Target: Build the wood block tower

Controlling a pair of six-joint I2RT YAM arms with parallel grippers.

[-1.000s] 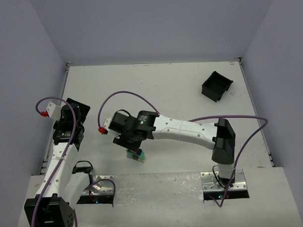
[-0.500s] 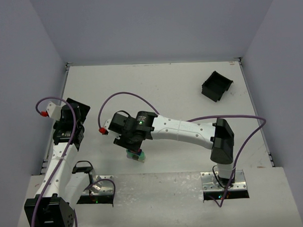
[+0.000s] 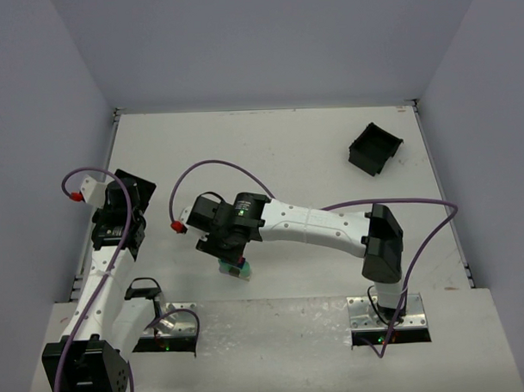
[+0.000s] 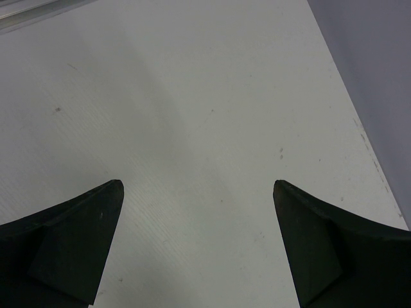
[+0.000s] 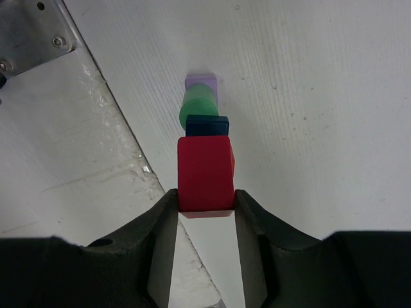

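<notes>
In the right wrist view the tower stands between my fingers: a red block (image 5: 205, 172) on top, then a blue block (image 5: 207, 125), a green one (image 5: 198, 106) and a pale purple one (image 5: 201, 82) lowest. My right gripper (image 5: 205, 196) is shut on the red block, both jaws touching its sides. In the top view the tower (image 3: 236, 269) shows just under my right gripper (image 3: 230, 256), near the table's front edge. My left gripper (image 4: 196, 192) is open and empty over bare table; in the top view it (image 3: 117, 240) sits at the left side.
A square black bin (image 3: 374, 148) lies tilted at the far right. A metal mounting plate (image 5: 32, 32) and the raised front ledge (image 5: 77, 167) lie close beside the tower. The left wall (image 4: 379, 77) runs next to my left gripper.
The right arm has shifted very slightly; the red block stays between its jaws on the stack. The left arm has not moved.
</notes>
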